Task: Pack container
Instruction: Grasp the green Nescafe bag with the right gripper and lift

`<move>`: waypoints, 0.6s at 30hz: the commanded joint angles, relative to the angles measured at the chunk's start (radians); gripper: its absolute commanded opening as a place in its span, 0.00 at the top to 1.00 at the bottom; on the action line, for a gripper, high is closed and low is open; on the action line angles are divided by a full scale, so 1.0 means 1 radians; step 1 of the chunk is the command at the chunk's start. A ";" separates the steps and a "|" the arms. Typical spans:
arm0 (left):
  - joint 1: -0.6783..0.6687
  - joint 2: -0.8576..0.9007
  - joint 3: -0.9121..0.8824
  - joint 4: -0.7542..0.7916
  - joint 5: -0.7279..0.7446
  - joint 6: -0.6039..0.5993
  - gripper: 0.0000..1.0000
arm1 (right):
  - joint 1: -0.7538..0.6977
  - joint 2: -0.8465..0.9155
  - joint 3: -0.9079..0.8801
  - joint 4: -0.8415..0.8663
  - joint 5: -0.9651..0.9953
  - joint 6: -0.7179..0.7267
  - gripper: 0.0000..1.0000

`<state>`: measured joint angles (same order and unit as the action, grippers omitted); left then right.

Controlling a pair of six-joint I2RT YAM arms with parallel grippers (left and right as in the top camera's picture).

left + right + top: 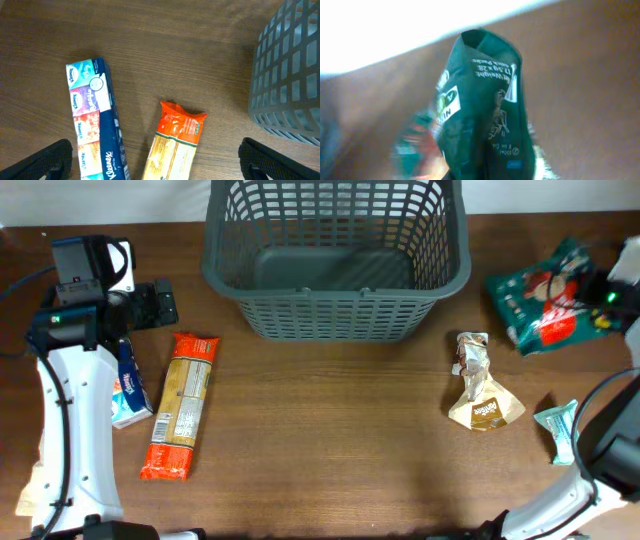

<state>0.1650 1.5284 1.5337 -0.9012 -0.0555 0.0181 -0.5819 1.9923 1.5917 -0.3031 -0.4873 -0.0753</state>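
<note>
The container, a large dark grey lattice basket (335, 310), stands at the back centre with nothing in it; its corner also shows in the left wrist view (287, 75). My left gripper (152, 305) is open above the table, left of the basket. Its fingers (160, 162) straddle the top of an orange pasta packet (175, 140) and a Kleenex tissue pack (92, 115). My right gripper (612, 290) is at the far right, shut on a green snack bag (545, 298). That bag takes up the middle of the right wrist view (485, 110) and hides the fingers.
The pasta packet (183, 405) and the tissue pack (128, 392) lie side by side at front left. A crumpled brown pouch (482, 385) lies right of centre. A small teal packet (560, 430) lies near the right arm's base.
</note>
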 commanded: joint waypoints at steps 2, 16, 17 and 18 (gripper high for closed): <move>0.002 0.009 0.005 0.008 0.007 0.012 0.01 | 0.032 -0.148 0.161 -0.014 -0.018 0.059 0.96; 0.002 0.009 0.005 0.035 0.007 0.035 0.01 | 0.314 -0.221 0.727 -0.053 -0.111 0.092 0.96; 0.002 0.009 0.005 0.035 0.007 0.035 0.01 | 0.354 -0.221 0.769 -0.053 -0.111 0.092 0.96; 0.002 0.009 0.005 0.035 0.008 0.035 0.01 | 0.397 -0.221 0.804 -0.053 -0.111 0.092 0.96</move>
<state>0.1650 1.5284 1.5337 -0.8692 -0.0555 0.0284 -0.2836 1.8790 2.2532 -0.3893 -0.5240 -0.0013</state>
